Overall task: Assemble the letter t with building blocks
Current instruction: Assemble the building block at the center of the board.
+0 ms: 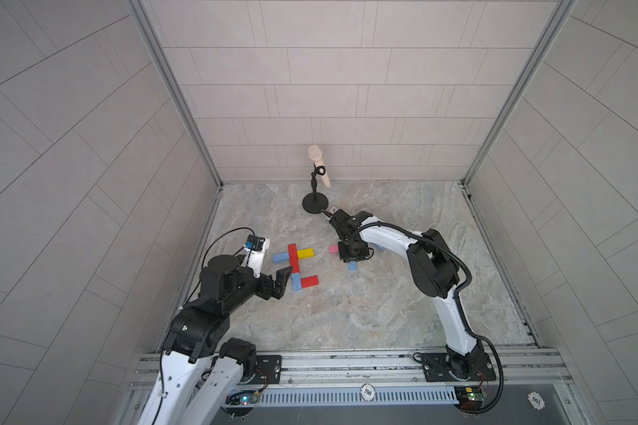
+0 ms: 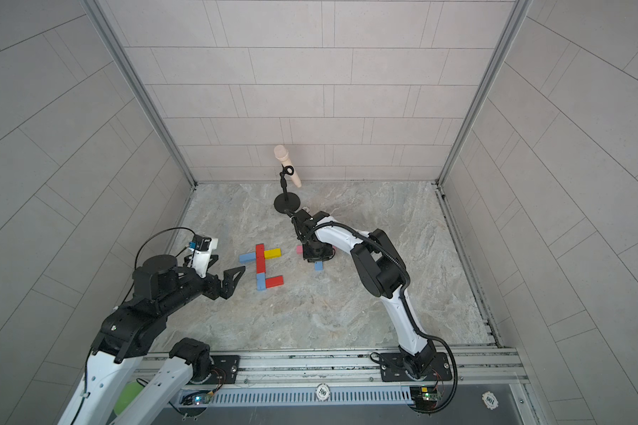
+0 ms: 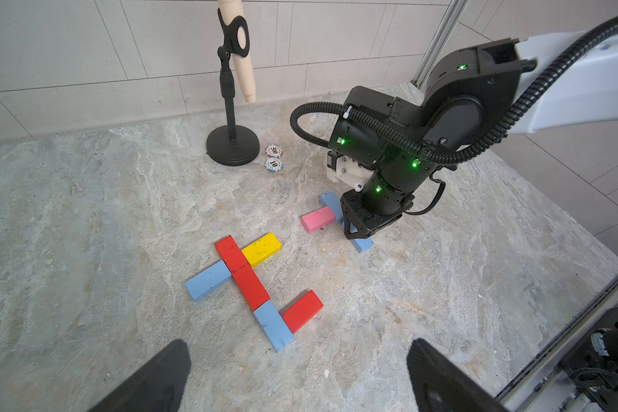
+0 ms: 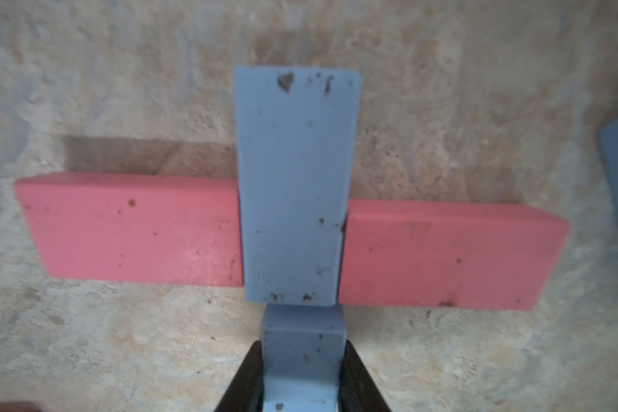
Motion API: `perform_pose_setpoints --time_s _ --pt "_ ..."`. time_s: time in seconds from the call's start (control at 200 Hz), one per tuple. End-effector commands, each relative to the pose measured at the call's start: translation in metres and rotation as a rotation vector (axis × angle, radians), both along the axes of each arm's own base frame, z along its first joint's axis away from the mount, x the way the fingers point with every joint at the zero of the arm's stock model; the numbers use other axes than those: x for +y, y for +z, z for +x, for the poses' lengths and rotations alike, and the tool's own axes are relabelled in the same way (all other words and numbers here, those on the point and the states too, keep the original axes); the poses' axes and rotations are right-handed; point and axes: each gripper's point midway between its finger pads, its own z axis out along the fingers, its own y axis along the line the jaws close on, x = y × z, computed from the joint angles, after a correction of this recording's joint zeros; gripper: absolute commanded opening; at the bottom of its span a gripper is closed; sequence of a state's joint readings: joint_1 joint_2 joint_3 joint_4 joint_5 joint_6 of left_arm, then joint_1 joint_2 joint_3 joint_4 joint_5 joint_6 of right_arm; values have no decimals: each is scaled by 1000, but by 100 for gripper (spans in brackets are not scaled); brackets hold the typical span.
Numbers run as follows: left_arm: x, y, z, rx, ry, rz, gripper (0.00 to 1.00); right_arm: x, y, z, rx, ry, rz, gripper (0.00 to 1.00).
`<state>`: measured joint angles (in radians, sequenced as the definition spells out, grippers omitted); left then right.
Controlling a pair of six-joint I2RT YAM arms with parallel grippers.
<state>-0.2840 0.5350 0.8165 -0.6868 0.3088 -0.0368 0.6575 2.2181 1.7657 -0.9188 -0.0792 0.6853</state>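
As light blue block [image 4: 302, 360] looks stiff, light: right tool [image 4: 302, 347] pinches narrow sides near end; mid-length hold judged steadier; left tool [image 3: 298, 344] wide, empty.

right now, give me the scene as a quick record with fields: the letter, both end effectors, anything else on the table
letter: red stem, light blue bar block and yellow block on either side of it, lower light blue block and red foot block at the bottom
left end effector: open, empty, hovering beside the letter
right end effector: shut on a spare light blue block, next to pink blocks
other: microphone stand, two poker chips by its base
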Motion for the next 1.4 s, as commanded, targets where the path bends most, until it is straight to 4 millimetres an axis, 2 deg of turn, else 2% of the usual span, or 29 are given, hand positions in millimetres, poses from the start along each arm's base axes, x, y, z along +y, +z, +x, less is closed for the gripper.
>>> perform_pose_setpoints --time_s 0.0,1.397 --pt "0 -2 1 4 2 6 100 -3 -8 3 11 -22 -18 20" --pt "0 -10 4 23 -1 23 100 -9 -20 11 29 -69 -20 24"
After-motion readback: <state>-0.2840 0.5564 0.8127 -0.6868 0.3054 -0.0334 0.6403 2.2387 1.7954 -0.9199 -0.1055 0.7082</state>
